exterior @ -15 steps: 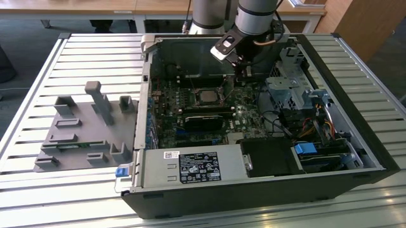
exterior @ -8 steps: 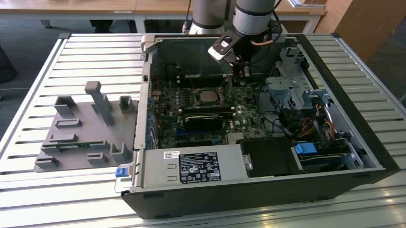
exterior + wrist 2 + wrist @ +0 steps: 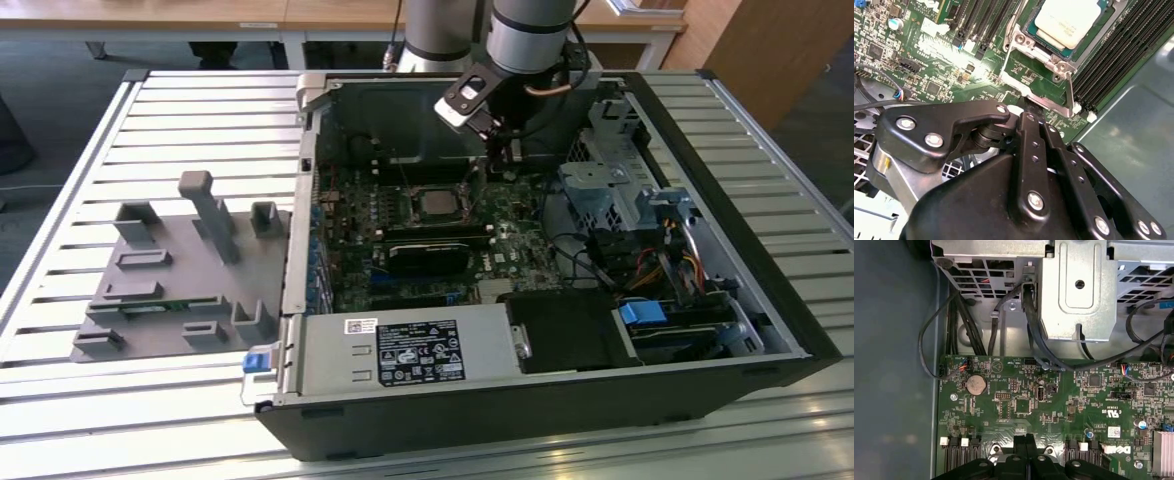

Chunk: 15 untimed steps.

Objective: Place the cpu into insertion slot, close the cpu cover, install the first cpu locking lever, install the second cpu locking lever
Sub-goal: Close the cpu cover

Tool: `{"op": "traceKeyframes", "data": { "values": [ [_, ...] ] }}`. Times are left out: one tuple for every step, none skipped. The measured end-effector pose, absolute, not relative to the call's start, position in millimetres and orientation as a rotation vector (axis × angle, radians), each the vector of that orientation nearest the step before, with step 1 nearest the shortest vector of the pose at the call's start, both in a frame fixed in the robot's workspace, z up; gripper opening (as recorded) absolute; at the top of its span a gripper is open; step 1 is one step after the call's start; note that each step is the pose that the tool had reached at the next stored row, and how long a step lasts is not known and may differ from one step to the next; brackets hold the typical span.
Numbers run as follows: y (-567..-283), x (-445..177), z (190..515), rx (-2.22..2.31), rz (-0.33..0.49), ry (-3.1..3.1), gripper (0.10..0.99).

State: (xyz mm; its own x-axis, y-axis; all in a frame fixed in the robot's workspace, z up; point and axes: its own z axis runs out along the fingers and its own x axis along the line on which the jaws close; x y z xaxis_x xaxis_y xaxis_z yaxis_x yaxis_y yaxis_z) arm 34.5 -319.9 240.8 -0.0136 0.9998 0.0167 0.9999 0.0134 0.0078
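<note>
The cpu (image 3: 1069,22) shows its pale metal face inside the insertion slot (image 3: 438,204) on the green motherboard. The silver cpu cover (image 3: 1026,44) stands open beside the chip and leaves its edges uncovered. Two thin locking levers (image 3: 1072,95) stand beside the socket; in the exterior view they look raised. My gripper (image 3: 1026,107) hangs just off one corner of the socket, close to the metal bracket there. Its black fingers (image 3: 1020,442) are pressed together with nothing visible between them. In the exterior view the gripper (image 3: 497,162) sits over the board, just behind the socket.
The open black computer case (image 3: 534,400) lies on a slatted table. Long black memory slots (image 3: 1114,55) flank the socket. Cables (image 3: 1029,315) and a metal drive cage (image 3: 1079,290) lie beyond the board. A grey fixture plate (image 3: 174,290) stands on the exterior view's left.
</note>
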Motion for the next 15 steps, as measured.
{"op": "traceKeyframes", "data": {
  "values": [
    [-319.9, 34.0, 240.8, -2.202, -0.027, -2.232, 0.106],
    [-319.9, 33.3, 240.8, -2.202, -0.027, -2.232, 0.106],
    [-319.8, 32.2, 240.8, -2.202, -0.027, -2.232, 0.106],
    [-319.8, 30.7, 240.8, -2.202, -0.027, -2.232, 0.106],
    [-319.9, 29.1, 240.8, -2.202, -0.027, -2.232, 0.106],
    [-319.9, 27.6, 240.7, -2.202, -0.027, -2.232, 0.106],
    [-319.8, 26.0, 240.6, -2.202, -0.027, -2.232, 0.106],
    [-319.9, 24.3, 240.5, -2.202, -0.027, -2.232, 0.106],
    [-319.8, 22.8, 240.3, -2.202, -0.027, -2.232, 0.106],
    [-319.9, 21.4, 240.2, -2.202, -0.027, -2.232, 0.106],
    [-319.8, 19.9, 240.0, -2.202, -0.027, -2.232, 0.106],
    [-319.8, 18.4, 239.7, -2.202, -0.027, -2.232, 0.106],
    [-319.8, 17.2, 239.3, -2.202, -0.027, -2.232, 0.106],
    [-319.9, 16.1, 238.8, -2.202, -0.027, -2.232, 0.106],
    [-319.9, 15.1, 238.3, -2.202, -0.027, -2.232, 0.106]
  ]
}}
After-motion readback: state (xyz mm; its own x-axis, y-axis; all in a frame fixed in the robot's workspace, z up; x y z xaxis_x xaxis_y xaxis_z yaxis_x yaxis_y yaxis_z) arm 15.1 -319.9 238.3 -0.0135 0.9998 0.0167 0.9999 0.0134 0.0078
